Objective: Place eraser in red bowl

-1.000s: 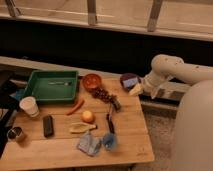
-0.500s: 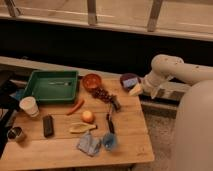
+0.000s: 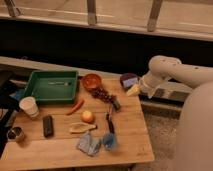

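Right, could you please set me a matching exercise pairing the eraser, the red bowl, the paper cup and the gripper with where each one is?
Things:
1 eraser
2 red bowl
3 paper cup
4 gripper

Places:
A beside the right end of the green tray
B at the right edge of the table, by the purple bowl
C near the left edge, just in front of the green tray
D front left, right of the metal cup

Pairs: 1-D; 2-A; 3-C; 4-B
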Available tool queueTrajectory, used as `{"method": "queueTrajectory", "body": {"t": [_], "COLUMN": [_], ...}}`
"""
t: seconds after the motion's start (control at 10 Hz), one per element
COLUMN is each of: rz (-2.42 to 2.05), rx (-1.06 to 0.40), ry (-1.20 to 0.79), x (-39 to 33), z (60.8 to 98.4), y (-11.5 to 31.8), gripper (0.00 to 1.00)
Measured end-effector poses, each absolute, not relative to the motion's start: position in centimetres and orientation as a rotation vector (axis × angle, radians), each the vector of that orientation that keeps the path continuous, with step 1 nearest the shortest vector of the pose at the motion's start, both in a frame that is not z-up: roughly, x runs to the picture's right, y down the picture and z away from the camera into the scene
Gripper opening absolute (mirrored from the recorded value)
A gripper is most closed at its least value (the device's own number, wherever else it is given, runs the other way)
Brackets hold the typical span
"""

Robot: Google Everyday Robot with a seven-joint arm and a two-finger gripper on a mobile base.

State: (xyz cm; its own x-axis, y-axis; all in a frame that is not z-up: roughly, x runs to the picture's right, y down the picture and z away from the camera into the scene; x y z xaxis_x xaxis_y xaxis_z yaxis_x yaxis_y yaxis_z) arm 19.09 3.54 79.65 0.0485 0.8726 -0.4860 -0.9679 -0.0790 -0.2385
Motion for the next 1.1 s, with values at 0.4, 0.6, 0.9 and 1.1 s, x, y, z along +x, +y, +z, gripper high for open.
{"method": "queueTrajectory", "body": {"t": [0.4,0.6,0.9,1.1], "rz": [1.344,1.204,1.035,1.021], "rx": [-0.635,-0.673,-0.690,-0.687], "ry": [0.068,-0.001,-0.104,-0.113], "x": [8.5,1.5,-5.8,-6.2], "z": [77.8,75.9,71.9,71.5], "y": [2.5,2.9,5.0,5.2], "gripper": [0.80,0.80,0.80,0.80]}}
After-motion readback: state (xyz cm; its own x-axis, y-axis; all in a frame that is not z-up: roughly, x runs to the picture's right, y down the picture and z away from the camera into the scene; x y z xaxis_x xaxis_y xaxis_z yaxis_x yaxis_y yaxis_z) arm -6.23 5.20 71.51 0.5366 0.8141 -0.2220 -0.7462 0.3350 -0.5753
